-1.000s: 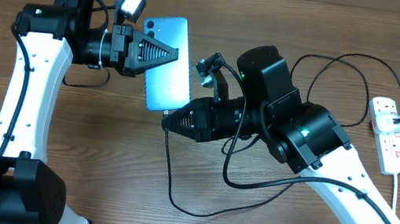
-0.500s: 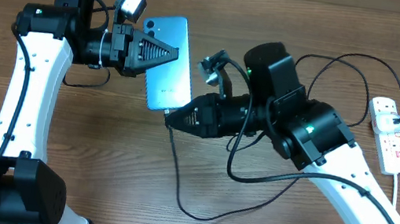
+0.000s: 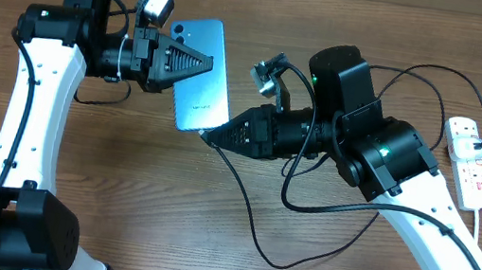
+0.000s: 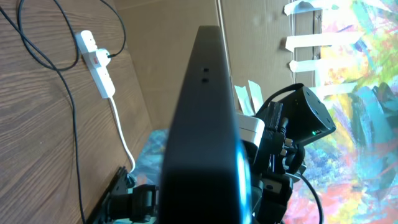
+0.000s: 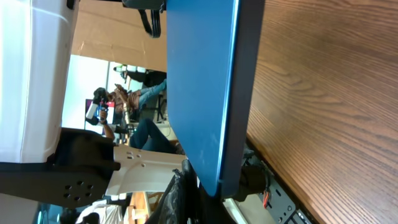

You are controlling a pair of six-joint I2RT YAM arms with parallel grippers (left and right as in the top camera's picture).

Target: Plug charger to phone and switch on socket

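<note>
My left gripper (image 3: pixel 196 67) is shut on the blue phone (image 3: pixel 200 76) and holds it above the table, back side up, camera lenses at the far end. The phone's dark edge fills the left wrist view (image 4: pixel 205 124); its blue back fills the right wrist view (image 5: pixel 199 81). My right gripper (image 3: pixel 209 135) is shut on the charger's connector tip, right at the phone's near end. I cannot tell whether the tip is in the port. The thin black charger cable (image 3: pixel 252 223) loops over the table to its plug in the white socket strip (image 3: pixel 469 160) at the far right.
The socket strip also shows in the left wrist view (image 4: pixel 98 65) with its white cord trailing down. The black cable arcs over the table behind my right arm. Bare wooden table surrounds both arms.
My right gripper has moved up and slightly right with the connector, closing on the phone's near end. The cable loop shifted right. The left arm holds still.
</note>
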